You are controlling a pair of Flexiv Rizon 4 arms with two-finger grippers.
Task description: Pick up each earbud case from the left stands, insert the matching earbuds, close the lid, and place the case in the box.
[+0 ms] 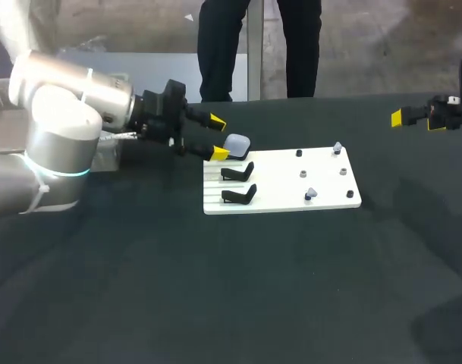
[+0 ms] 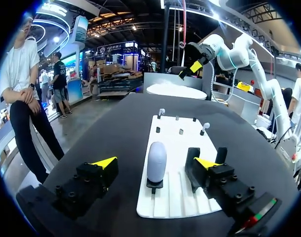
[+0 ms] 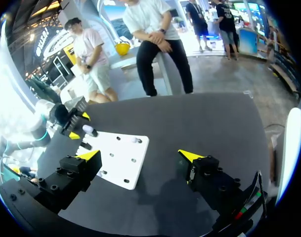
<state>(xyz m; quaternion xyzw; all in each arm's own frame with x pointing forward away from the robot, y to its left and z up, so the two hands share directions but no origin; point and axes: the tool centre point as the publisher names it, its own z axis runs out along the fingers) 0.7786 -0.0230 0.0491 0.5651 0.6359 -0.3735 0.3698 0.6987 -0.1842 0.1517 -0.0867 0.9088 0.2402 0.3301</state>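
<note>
Seems to be at the very start of the task. Has the left gripper (image 1: 218, 137) spread wide just short of the pale earbud case (image 1: 237, 143), touching it at neither side as far as can be seen. Finds the case upright on its own black stand at the back corner of the white board (image 1: 284, 202), lid apparently closed, not yet lifted. Shows two more black stands (image 1: 237, 172) on the same board, both without a case. Has two small earbuds (image 1: 337, 147) on pegs at the other side of the board, not yet inserted. Has the right gripper (image 1: 416, 120) wide too, with nothing between the fingers, well apart from the board. Cannot make out the box with certainty. Remains, by judgement, nearly all to do: grasp, lift, open, insert, close, place.
</note>
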